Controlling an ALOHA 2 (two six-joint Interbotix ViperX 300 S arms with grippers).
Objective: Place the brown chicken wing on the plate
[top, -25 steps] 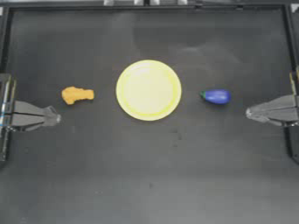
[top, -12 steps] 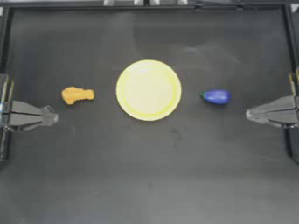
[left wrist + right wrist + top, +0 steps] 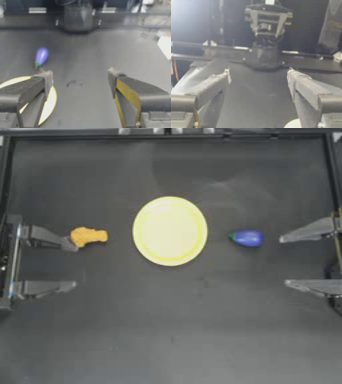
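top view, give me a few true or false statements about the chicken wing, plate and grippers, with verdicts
1. The brown chicken wing lies on the plate. False: it lies on the table, on the plate's left-arm side.
2. The left gripper has its jaws open. True.
3. The blue object lies on the plate's right-arm side. True.
4. The right gripper holds the blue object. False: it is open, holding nothing.
5. The plate has nothing on it. True.

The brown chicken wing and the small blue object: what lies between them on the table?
In the top view, the yellow plate lies between the brown chicken wing and the blue object, touching neither. The plate holds nothing.
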